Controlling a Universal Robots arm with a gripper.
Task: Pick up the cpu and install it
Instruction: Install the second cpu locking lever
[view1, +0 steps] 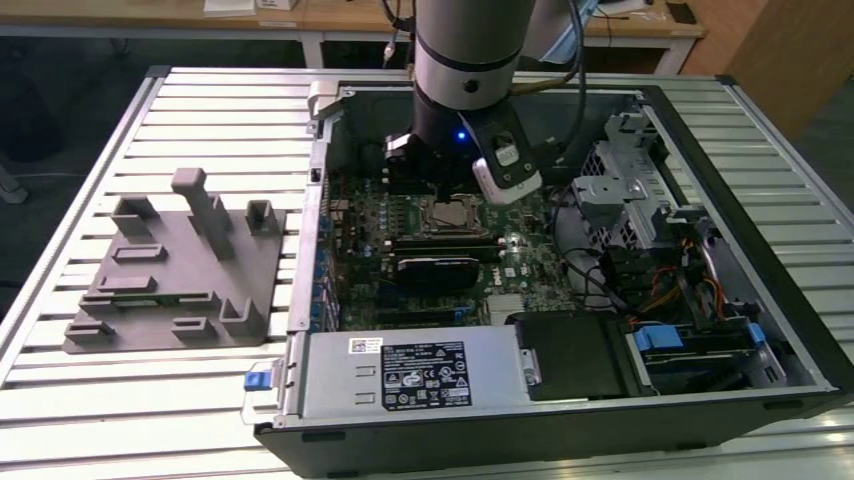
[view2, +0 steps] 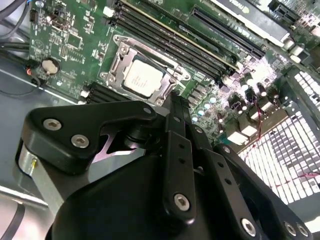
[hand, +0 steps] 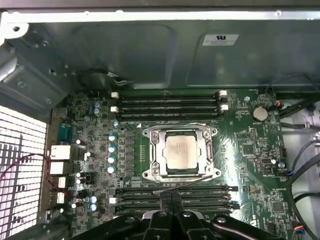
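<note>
I see the cpu (hand: 179, 152) seated flat in the socket (hand: 152, 155). My gripper (hand: 170, 196) hangs just beside the socket, fingers together, holding nothing.

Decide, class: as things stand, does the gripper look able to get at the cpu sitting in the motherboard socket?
Probably yes. The cpu lies face up in the socket, with nothing over its silver top. The gripper hangs just above the board beside the socket, fingers together, and would likely need to open first.
</note>
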